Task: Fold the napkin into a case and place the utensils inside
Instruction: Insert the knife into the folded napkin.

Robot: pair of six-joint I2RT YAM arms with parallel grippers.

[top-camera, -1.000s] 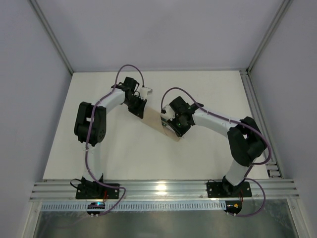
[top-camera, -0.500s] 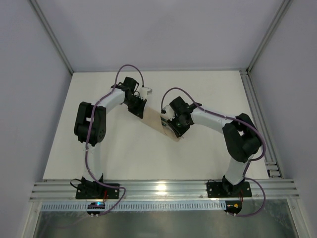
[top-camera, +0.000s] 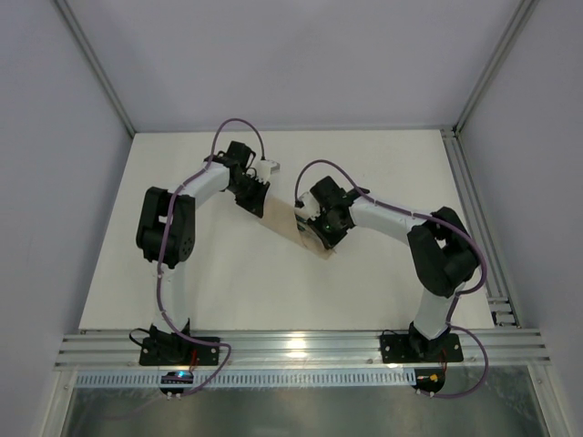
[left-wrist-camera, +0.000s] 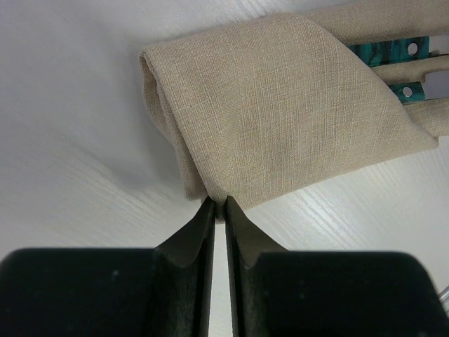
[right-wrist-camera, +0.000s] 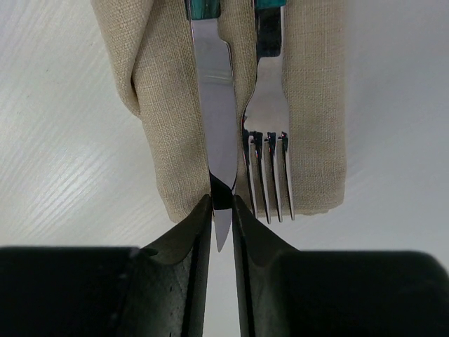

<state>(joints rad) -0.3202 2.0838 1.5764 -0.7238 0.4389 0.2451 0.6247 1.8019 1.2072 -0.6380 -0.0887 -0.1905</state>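
Observation:
The beige napkin (left-wrist-camera: 280, 105) lies folded into a narrow case (top-camera: 284, 228) at the table's middle, between both arms. The utensils rest in it: teal handles (left-wrist-camera: 386, 50) poke from under the fold in the left wrist view. In the right wrist view the knife (right-wrist-camera: 214, 98) and the fork (right-wrist-camera: 270, 119) lie side by side on the cloth (right-wrist-camera: 161, 105), heads past its near end. My left gripper (left-wrist-camera: 218, 203) is shut on the napkin's folded corner. My right gripper (right-wrist-camera: 222, 200) is closing on the knife's blade near its tip, low over the table.
White tabletop (top-camera: 383, 173) lies all round the cloth. An aluminium rail (top-camera: 291, 346) runs along the near edge, and grey walls with frame posts (top-camera: 460, 127) close in the back and sides.
The right gripper's jaws have narrowed onto the knife blade, and the right arm has edged slightly toward the napkin. The left arm has stayed put on the cloth.

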